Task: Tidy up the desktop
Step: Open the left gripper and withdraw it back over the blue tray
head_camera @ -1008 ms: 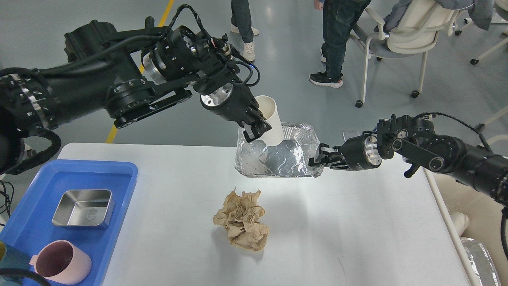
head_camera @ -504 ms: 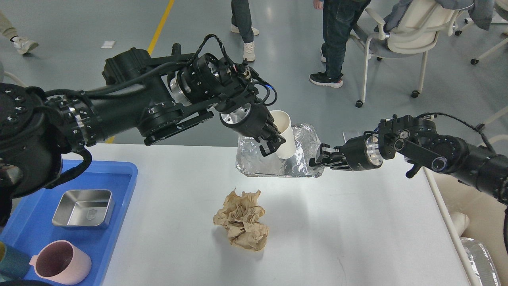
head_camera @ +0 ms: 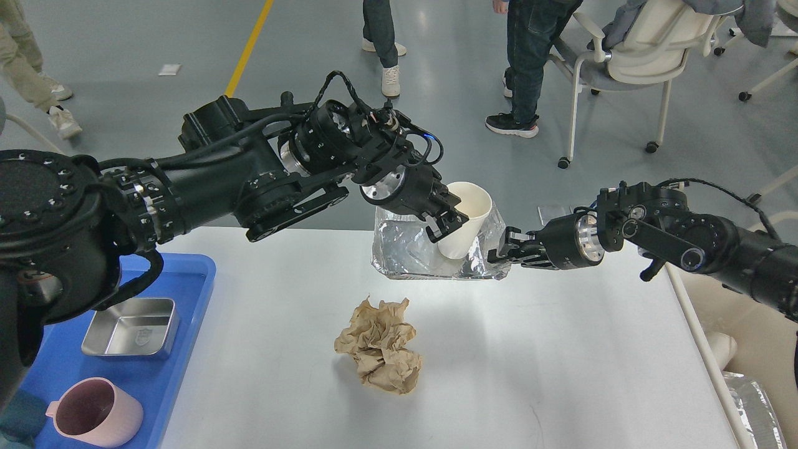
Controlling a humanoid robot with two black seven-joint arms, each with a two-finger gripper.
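At about eight o'clock a blue bin (head_camera: 187,274) is sitting on the worktop (head_camera: 561,374), the white desktop that is filling the lower half of the view, and it is holding a steel dish (head_camera: 131,327) and a pink mug (head_camera: 93,411). Coming in from nine o'clock, the left tool (head_camera: 450,221) is letting go of the wall of a white paper cup (head_camera: 466,226), with the cup inside a foil tray (head_camera: 405,252) at twelve o'clock. A crumpled brown paper ball (head_camera: 378,353) is lying at the centre, well apart from both arms. From three o'clock the right tool (head_camera: 504,249) is pressing together on the tray's right rim, apparently steadying it.

The risk, as I judge it, is lying in the foil: it is looking thin and creased, so the right tool may be crushing the rim, or the tray may be tipping off the far edge if the cup is dropped hard. The cup could also be toppling out if released tilted.

The worktop is looking smooth and glossy. Beyond it, people are standing on a grey floor with a yellow line, near a wheeled chair (head_camera: 629,62).
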